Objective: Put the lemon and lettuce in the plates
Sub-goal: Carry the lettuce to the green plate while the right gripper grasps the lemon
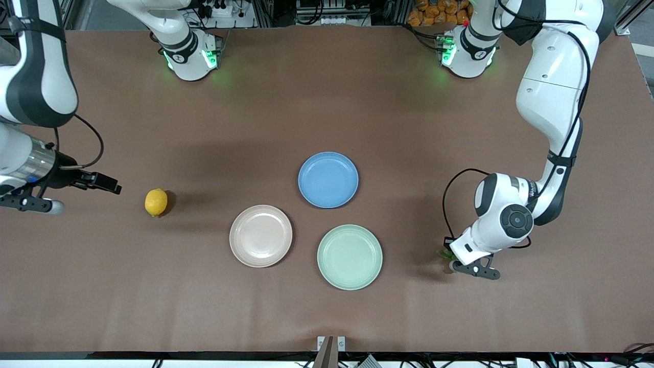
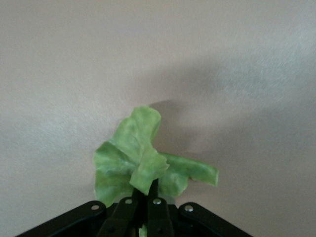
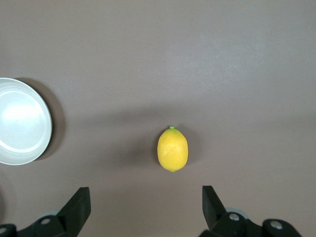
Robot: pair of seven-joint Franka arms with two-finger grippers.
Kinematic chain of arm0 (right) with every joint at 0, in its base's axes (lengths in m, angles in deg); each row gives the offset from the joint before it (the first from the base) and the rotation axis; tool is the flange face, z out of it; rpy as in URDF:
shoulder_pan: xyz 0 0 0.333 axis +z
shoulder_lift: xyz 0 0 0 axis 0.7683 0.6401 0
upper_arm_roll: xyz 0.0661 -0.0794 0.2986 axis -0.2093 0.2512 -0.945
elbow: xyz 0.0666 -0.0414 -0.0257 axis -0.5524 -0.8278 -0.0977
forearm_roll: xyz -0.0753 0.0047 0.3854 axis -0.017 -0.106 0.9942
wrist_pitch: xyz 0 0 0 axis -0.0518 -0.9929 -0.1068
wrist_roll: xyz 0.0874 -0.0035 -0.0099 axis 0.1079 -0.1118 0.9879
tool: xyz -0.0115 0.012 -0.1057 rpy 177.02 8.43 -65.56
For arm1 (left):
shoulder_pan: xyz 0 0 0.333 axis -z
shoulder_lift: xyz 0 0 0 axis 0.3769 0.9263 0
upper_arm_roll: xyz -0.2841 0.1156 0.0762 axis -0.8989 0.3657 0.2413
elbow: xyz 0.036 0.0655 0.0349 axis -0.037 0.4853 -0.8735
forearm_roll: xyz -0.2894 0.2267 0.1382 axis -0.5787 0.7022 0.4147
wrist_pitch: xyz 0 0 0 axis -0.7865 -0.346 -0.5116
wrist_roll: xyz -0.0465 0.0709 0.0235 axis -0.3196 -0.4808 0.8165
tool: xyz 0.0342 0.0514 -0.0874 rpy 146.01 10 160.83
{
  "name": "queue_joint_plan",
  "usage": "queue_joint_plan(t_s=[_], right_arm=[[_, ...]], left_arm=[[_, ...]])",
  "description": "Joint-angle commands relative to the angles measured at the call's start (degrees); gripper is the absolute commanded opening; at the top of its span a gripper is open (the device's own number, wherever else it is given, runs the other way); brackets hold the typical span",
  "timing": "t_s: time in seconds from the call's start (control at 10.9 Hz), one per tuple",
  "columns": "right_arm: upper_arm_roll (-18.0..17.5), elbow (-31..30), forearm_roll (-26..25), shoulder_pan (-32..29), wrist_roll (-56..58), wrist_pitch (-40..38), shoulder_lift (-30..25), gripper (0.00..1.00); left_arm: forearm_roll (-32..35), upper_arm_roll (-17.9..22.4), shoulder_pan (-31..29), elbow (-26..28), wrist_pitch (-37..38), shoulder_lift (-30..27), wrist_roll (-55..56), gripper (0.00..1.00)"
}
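The lemon [image 1: 156,202] lies on the brown table toward the right arm's end, apart from the plates. My right gripper [image 1: 97,186] is open and empty, up over the table beside the lemon. In the right wrist view the lemon [image 3: 172,149] lies ahead of the open gripper [image 3: 145,207]. My left gripper [image 1: 451,262] is shut on the lettuce [image 1: 445,253], low over the table toward the left arm's end, beside the mint green plate [image 1: 349,256]. The left wrist view shows the lettuce [image 2: 138,158] pinched in the gripper [image 2: 144,191]. The beige-pink plate [image 1: 260,235] is empty.
A blue plate [image 1: 328,179] sits farther from the front camera than the other two plates. The beige-pink plate's rim [image 3: 47,123] shows at the edge of the right wrist view. The right arm's elbow [image 1: 38,66] hangs over its end of the table.
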Motion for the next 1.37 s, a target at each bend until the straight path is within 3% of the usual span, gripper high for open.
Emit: queue_joint_plan(t_s=[0.0, 0.18, 0.64, 1.01, 1.28], right_arm=[[0.0, -5.6, 0.7, -0.4, 2.7, 5.1, -1.3, 1.00], [0.0, -8.4, 0.7, -0.5, 3.0, 8.2, -0.9, 1.00], [0.0, -14.1, 0.7, -0.5, 4.5, 18.6, 1.4, 1.00], [0.0, -15.1, 0.6, 0.2, 4.7, 24.9, 6.8, 1.00], [0.0, -19.8, 0.6, 0.3, 6.6, 33.8, 8.6, 1.00]], left_arm=[[1.6, -0.3, 0.2, -0.1, 0.2, -2.9, 0.2, 0.00], [1.1, -0.7, 0.8, -0.1, 0.3, -4.4, 0.5, 0.00], [0.9, -6.6, 0.8, -0.1, 0.3, -7.2, 6.4, 0.00], [0.9, -9.7, 0.9, -1.5, -0.5, -7.3, 9.0, 0.00], [0.8, -11.0, 2.3, -2.0, -4.7, -6.3, 12.4, 0.00]])
